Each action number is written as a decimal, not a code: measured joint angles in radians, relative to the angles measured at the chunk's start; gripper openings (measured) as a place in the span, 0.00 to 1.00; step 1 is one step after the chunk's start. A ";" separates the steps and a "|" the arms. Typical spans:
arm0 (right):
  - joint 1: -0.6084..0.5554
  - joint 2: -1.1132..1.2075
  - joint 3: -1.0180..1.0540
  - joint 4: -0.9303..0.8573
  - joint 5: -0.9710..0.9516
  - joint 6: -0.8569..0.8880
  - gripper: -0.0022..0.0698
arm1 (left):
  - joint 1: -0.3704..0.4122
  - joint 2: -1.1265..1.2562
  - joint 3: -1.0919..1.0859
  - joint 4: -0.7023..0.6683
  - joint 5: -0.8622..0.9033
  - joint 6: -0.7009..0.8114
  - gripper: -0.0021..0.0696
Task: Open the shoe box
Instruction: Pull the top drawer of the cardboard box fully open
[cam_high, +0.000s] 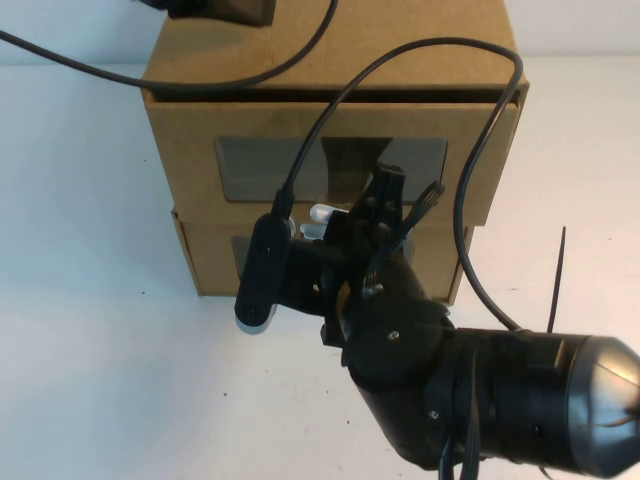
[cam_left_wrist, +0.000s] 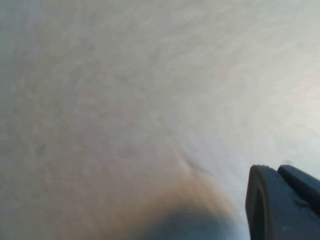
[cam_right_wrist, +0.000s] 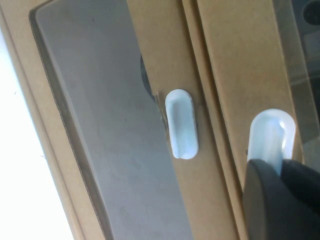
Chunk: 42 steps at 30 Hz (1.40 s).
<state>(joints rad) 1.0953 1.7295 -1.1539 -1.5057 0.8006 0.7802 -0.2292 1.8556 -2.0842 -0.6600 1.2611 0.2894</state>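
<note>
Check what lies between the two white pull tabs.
Right wrist view: only bare cardboard and the seam between lower shoe box and upper shoe box. The right gripper, jaws shut, sits at the upper tab; the left gripper seems atop that box.

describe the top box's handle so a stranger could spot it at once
Two cardboard boxes stand stacked; the left gripper faces a pale surface. The handle is the small white tab below the top box's window. Unlike its twin on the lower box, the right gripper's shut fingers are at it.
</note>
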 joint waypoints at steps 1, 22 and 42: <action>0.000 0.000 0.000 0.000 0.000 0.000 0.04 | 0.000 0.012 0.000 -0.001 -0.002 0.001 0.02; 0.050 0.000 0.001 0.042 0.057 0.000 0.04 | 0.000 0.087 -0.012 -0.059 -0.022 0.003 0.02; 0.211 -0.010 0.001 0.175 0.226 -0.094 0.04 | 0.000 0.101 -0.048 -0.046 -0.008 -0.013 0.02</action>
<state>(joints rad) 1.3061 1.7191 -1.1532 -1.3303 1.0262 0.6860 -0.2292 1.9570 -2.1326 -0.7057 1.2527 0.2769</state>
